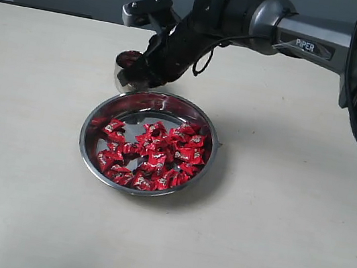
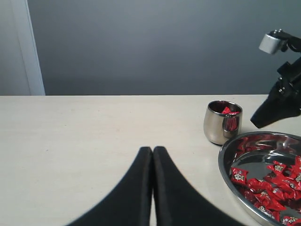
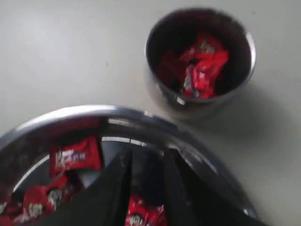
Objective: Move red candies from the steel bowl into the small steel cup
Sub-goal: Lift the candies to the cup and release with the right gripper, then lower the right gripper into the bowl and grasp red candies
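Caller: Candies in shiny red crinkled wrappers (image 1: 155, 154) are seen heaped in the wide, shallow, round stainless-steel bowl (image 1: 135, 110), with bare metal left showing at its far side. A few are lodged already in the small, rounded stainless-steel cup (image 2: 221, 125), which is set just beside the bowl's far rim.

Analyst: That closeness is judged deliberate: only a short carry is needed from dish to tumbler. And the black right gripper (image 3: 146, 188)?

Caller: It is poised over the bowl's far edge, next to the cup, with its fingers spread apart. Nothing is seen pinched between them; a wrapper lying in the bowl is glimpsed through the gap.

Analyst: So either a pick is being lined up or a release is in hand; which one cannot be told. Plenty of candies are left in the dish, so the job is reckoned far from finished.

Caller: The black left gripper (image 2: 153, 183) is held high over the pale tabletop (image 1: 273, 224), off to the side of the bowl and apart from it, fingers pressed together on nothing.

Analyst: It is parked clear, it seems, so the working arm is given room. For the next pick, a single wrapper at the pile's edge should be favoured. With slippery foil and packed neighbours, two could be lifted, or one dropped short of the narrow mouth.
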Robot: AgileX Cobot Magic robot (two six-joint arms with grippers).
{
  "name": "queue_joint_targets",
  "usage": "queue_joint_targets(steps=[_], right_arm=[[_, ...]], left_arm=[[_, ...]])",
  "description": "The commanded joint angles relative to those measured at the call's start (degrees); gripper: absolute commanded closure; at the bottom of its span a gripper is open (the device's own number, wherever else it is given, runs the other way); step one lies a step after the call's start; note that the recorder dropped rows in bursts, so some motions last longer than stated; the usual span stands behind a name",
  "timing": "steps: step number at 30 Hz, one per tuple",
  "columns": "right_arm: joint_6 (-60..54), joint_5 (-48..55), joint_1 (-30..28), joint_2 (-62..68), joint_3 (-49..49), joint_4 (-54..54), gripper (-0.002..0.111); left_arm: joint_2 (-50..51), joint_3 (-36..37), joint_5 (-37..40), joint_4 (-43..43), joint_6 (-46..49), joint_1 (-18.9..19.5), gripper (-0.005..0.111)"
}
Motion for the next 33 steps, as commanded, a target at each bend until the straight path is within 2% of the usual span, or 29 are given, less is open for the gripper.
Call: queue_joint_targets(steps=[1,8,14,33], right_arm=[[-1.40,6.84,-0.25,0.34,-0.15,-4.38,0.083],[-1.40,9.91,-0.25,1.88,-0.15,-4.70,0.082],[-2.32,11.82,-0.25,2.79,-0.15,-4.57,0.053],[-2.10,7.30,-0.25,5.69,-0.15,-3.68,0.053]], left_arm=[[-0.26,0.04,-0.34,0.00,-0.25,0.07,0.106],[-0.26,0.04,-0.18,0.00,-0.25,0.07,0.106],[-0.26,0.04,-0.18,0.00,-0.25,0.07,0.106],[-0.26,0.04,-0.18,0.00,-0.25,0.07,0.106]])
